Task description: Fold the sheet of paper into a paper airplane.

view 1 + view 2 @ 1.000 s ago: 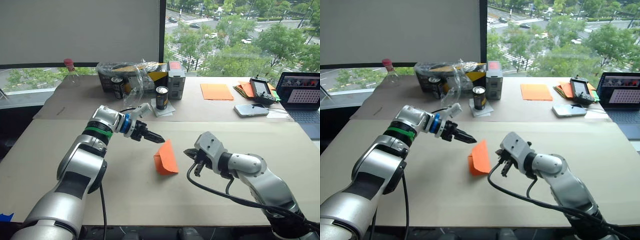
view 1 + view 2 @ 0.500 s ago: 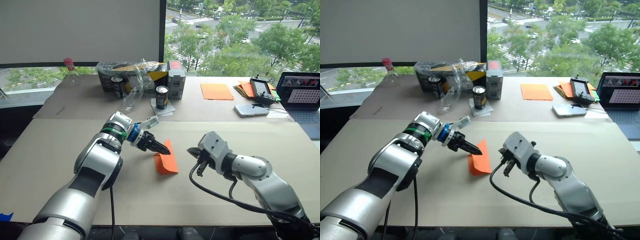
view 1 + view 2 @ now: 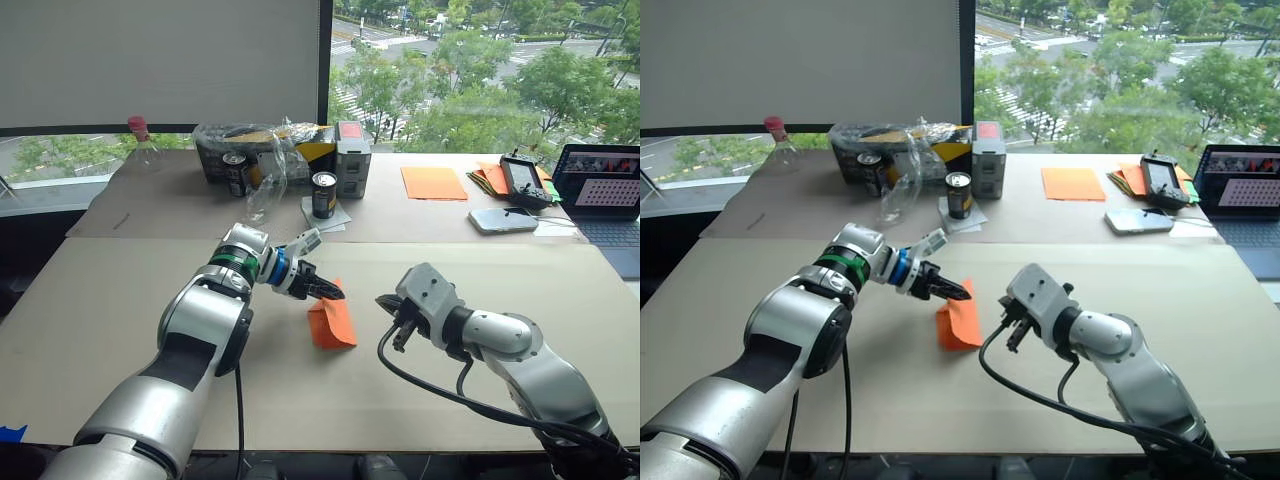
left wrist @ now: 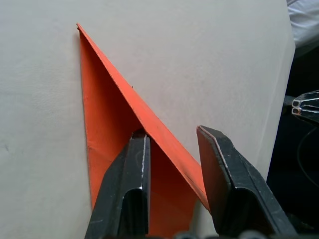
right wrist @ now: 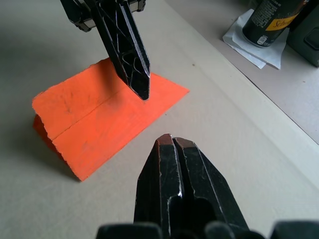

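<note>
oddly unlabelled, the paper airplane [image 3: 333,322] sits under the left gripper [image 3: 335,293], jaws parted.

The left gripper [image 4: 172,144] stands parted over the paper airplane [image 4: 107,124] — one finger [image 4: 137,164] on it.

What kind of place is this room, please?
Probably an upper-floor office or lab: a large window overlooks treetops and streets, and an open dark laptop sits on the long beige table.

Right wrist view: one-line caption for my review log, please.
Shut right gripper faces the folded orange paper while the left gripper tips down onto its upper flap.
</note>
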